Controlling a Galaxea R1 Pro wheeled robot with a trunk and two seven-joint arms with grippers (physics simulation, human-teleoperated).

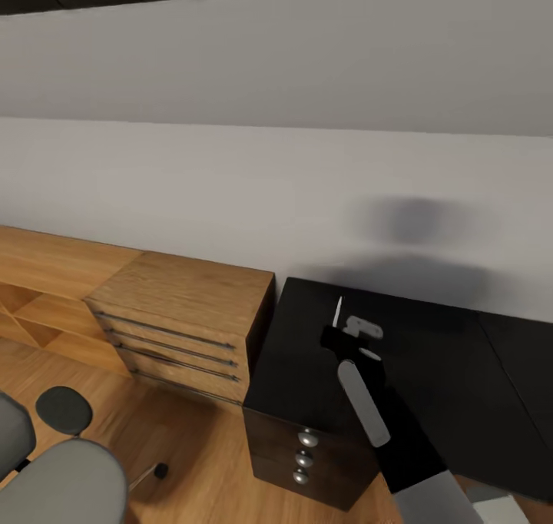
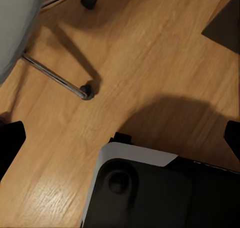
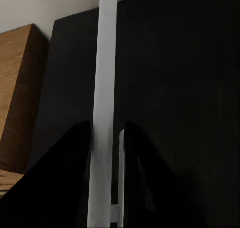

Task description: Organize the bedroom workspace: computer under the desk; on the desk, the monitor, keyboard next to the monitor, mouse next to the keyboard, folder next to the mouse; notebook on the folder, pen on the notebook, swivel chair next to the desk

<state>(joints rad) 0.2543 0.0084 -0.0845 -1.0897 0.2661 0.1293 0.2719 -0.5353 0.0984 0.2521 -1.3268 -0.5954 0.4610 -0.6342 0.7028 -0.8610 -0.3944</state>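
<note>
Above desk (image 1: 430, 355) — right hand (image 3: 107, 133) clenched on pen (image 3: 106, 87); left hand (image 2: 120, 138) released — drawers shut.

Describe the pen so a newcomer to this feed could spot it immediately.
Find the glossy black desk beside the light wooden chest of drawers. Above its near-left part, the right gripper pinches the pen, a thin white stick pointing up. It is the lone pale sliver against the black top.
</note>
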